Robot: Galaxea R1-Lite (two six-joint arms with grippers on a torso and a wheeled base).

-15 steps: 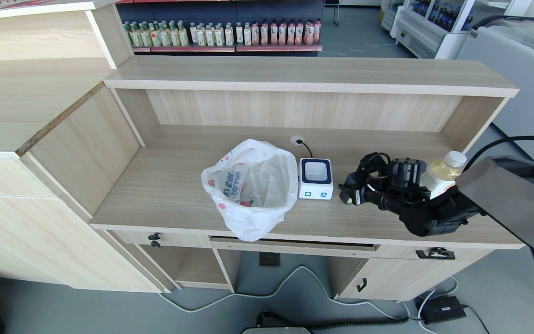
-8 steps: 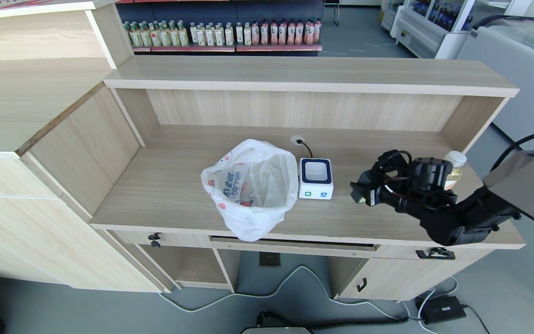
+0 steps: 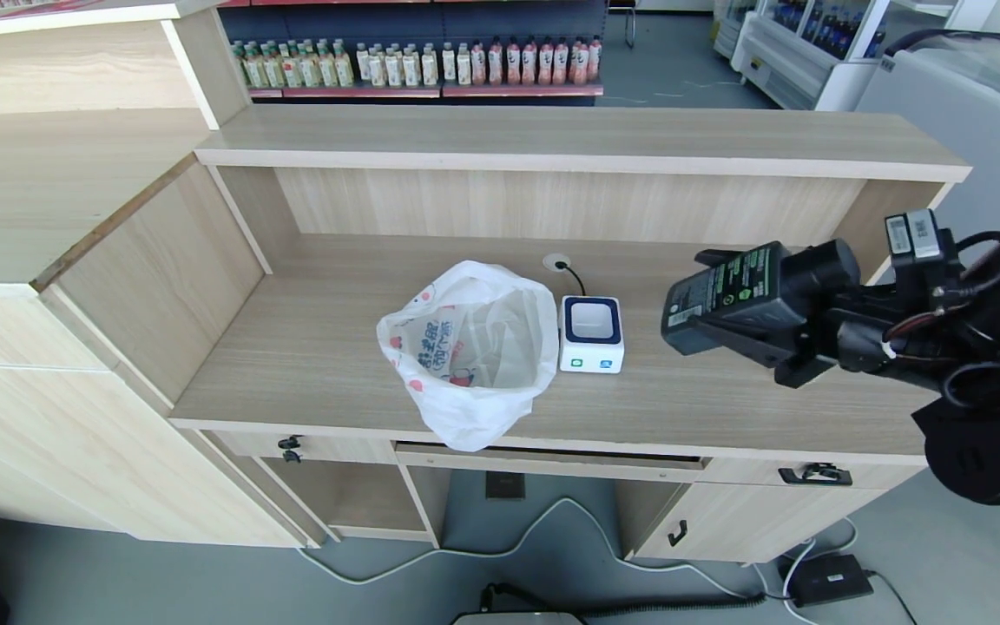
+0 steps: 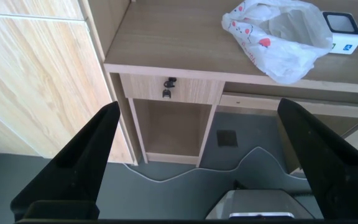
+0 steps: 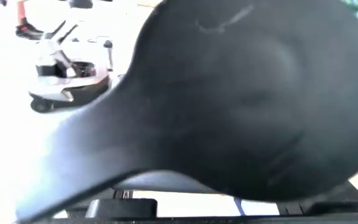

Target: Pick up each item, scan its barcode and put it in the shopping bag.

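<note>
Counter (image 3: 309,347) carries the shopping bag (image 3: 465,347), scanner (image 3: 591,332) just beside it on the right; my right gripper (image 3: 708,304), holding a dark grey thing, hangs raised right of the scanner, nearer than the left gripper (image 4: 199,106), fingers apart, low before the counter.

Bright, even light leaves soft shadows beneath the counter (image 3: 318,347), and the right wrist view glares white.
</note>
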